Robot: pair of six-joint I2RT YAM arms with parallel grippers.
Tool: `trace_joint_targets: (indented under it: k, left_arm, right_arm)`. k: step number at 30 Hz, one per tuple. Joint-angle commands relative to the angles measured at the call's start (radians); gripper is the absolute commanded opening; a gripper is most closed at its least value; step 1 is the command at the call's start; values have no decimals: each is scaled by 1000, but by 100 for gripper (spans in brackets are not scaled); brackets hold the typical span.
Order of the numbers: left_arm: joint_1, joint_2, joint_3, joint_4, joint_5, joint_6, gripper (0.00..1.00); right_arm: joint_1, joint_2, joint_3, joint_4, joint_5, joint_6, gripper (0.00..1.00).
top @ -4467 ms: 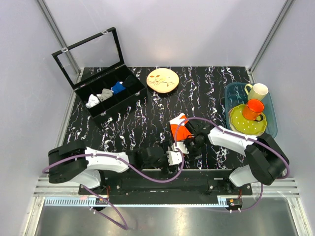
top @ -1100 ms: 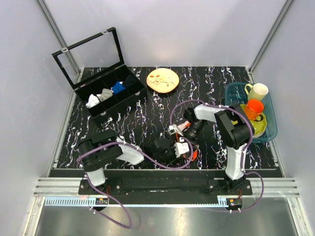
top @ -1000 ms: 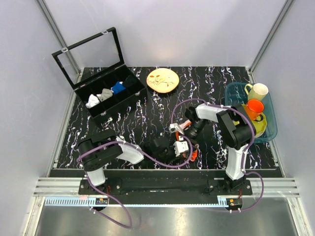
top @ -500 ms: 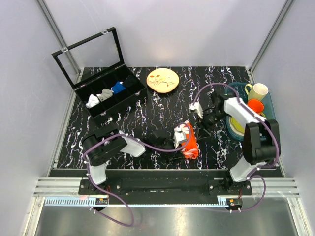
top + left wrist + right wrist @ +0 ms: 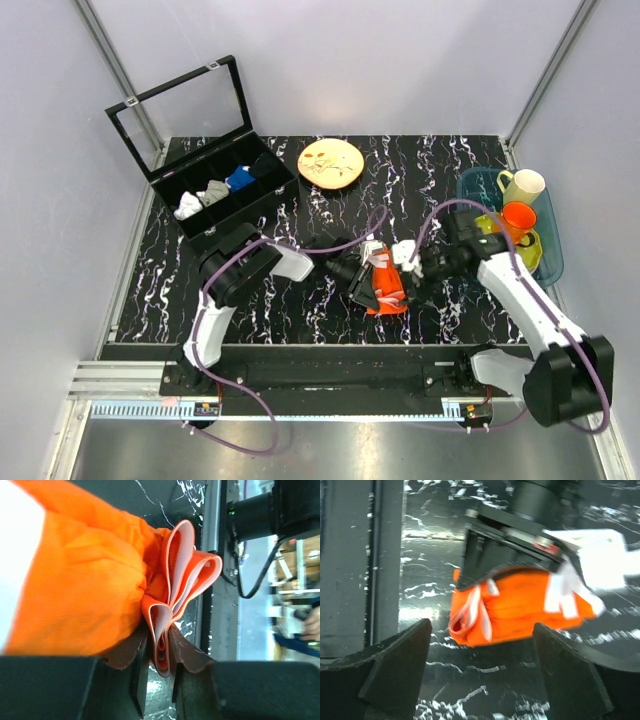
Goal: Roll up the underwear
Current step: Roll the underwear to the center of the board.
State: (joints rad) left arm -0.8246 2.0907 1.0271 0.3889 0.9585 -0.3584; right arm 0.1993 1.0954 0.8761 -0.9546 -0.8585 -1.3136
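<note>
The underwear (image 5: 386,293) is a bright orange bundle with white edging, lying on the black marbled table near the front centre. My left gripper (image 5: 362,282) reaches it from the left. In the left wrist view this gripper (image 5: 159,647) is shut on the underwear's (image 5: 75,590) folded white-edged layers. My right gripper (image 5: 409,267) hovers just right of the bundle. In the right wrist view it (image 5: 481,642) stands wide open, with the underwear (image 5: 520,605) a little ahead of its fingers (image 5: 400,665) and apart from them. The left gripper's black body (image 5: 515,540) sits above the bundle.
A black organiser box (image 5: 215,200) with small rolled garments and an open lid stands at the back left. A patterned plate (image 5: 331,163) lies at the back centre. A blue tray (image 5: 468,195) on the right holds an orange cup (image 5: 517,220) and a yellow mug (image 5: 523,185).
My right gripper let go of the bundle, swung away to the back right, then came back beside it with jaws wide. The left arm turned, and its gripper closed on the underwear.
</note>
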Motion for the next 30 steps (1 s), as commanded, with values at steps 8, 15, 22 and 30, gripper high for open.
trace_joint_targets:
  k: [8, 15, 22, 30]
  left_arm:
    - [136, 192, 100, -243, 66, -194, 28]
    - [136, 203, 160, -312, 48, -177, 33]
    - [133, 210, 189, -332, 33, -185, 34]
    - [133, 163, 189, -302, -17, -217, 47]
  right_arm:
    - [307, 40, -157, 149, 223, -104, 72]
    - [359, 46, -230, 287, 318, -121, 66]
    - [411, 92, -255, 402, 398, -118, 66]
    - [413, 176, -305, 502, 518, -119, 66]
